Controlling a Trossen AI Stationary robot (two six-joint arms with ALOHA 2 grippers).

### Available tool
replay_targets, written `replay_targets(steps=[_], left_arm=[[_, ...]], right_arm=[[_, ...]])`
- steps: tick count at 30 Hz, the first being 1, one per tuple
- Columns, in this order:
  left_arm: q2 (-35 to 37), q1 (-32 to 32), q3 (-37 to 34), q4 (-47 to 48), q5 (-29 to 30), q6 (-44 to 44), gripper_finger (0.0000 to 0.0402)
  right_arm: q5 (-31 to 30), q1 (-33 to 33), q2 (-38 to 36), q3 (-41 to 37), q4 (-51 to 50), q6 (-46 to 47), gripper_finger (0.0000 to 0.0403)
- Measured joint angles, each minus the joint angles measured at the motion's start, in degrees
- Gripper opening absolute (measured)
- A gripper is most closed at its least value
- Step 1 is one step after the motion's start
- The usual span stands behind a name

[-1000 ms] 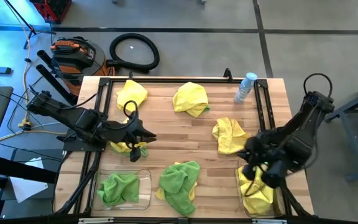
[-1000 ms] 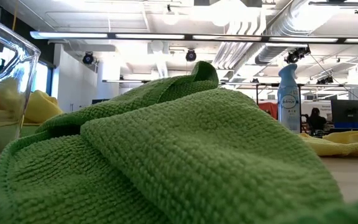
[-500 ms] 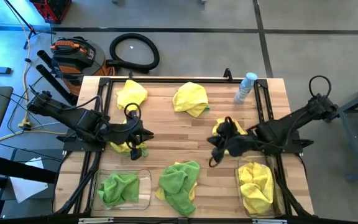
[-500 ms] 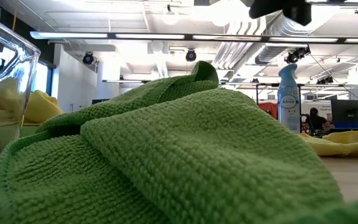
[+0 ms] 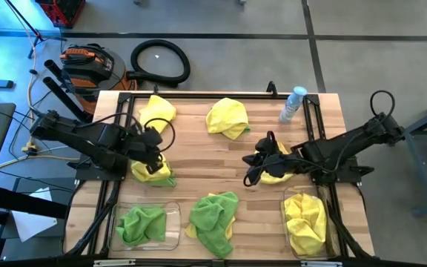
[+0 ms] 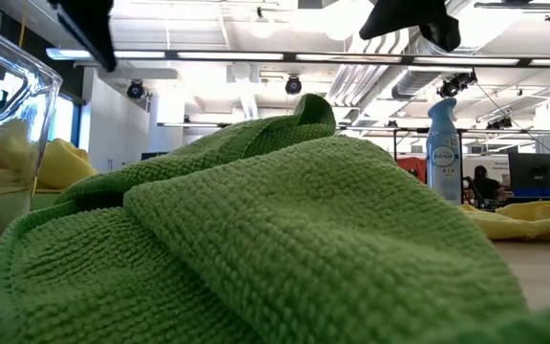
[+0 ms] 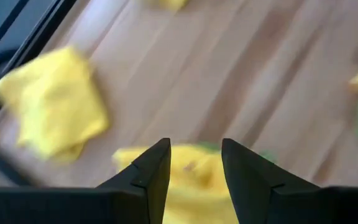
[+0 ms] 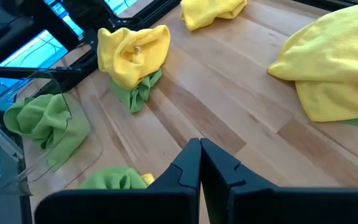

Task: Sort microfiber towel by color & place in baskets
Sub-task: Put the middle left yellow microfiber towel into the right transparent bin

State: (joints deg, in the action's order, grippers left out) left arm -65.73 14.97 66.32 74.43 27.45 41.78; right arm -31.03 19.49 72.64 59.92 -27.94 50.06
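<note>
Tabletop [image 5: 221, 152], high view: both arms have shifted within the last second.

Right arm, largest change. A second ago it was folded over the basket at the lower right of the frame; now it lies stretched leftward across the middle right, its fingers [image 5: 252, 172] pressed closed with nothing between them, just left of the yellow towel [image 5: 276, 170] lying there. The right basket [image 5: 333, 230] is uncovered and holds a yellow towel [image 5: 306, 222]. Judgement: that delivery is finished, and this arm is lining up on the next yellow piece.

Left arm, smaller change. It has drawn back toward the left edge. Its fingers [image 7: 194, 163] now stand apart in the wrist view, hanging over the yellow-and-green bundle [image 5: 154, 172] at middle left, empty. Judgement: either it has just let go of that bundle or it is opening for a fresh grab; I cannot tell which.

Unmoved:
- left basket [image 5: 173, 215], lower left, with a green towel [image 5: 139, 224] inside
- loose green towel [image 5: 215, 216] at lower centre, a yellow corner showing beneath it
- two yellow towels along the upper edge, [image 5: 156, 111] and [image 5: 228, 117]
- spray bottle [image 5: 293, 104], upper right

Sorting is partway done: several pieces remain outside the baskets, and the mixed bundle needs separating first.
</note>
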Motion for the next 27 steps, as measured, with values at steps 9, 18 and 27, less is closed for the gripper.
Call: replay_targets(steps=[9,18,27], left_arm=[[0.02,-5.50,-3.51,4.36,-9.66,-0.33,0.0131],[0.02,-7.98,-13.73,1.97,-17.53,1.54,0.0130],[0.02,-7.98,-18.87,1.95,-25.54,5.03,0.0130]], right_arm=[[-0.02,-0.03,0.00,0.00,0.00,0.00,0.0000],[-0.02,-0.01,0.02,0.00,0.02,0.90,0.0000],[-0.02,-0.01,0.02,0.00,-0.07,0.87,0.0000]])
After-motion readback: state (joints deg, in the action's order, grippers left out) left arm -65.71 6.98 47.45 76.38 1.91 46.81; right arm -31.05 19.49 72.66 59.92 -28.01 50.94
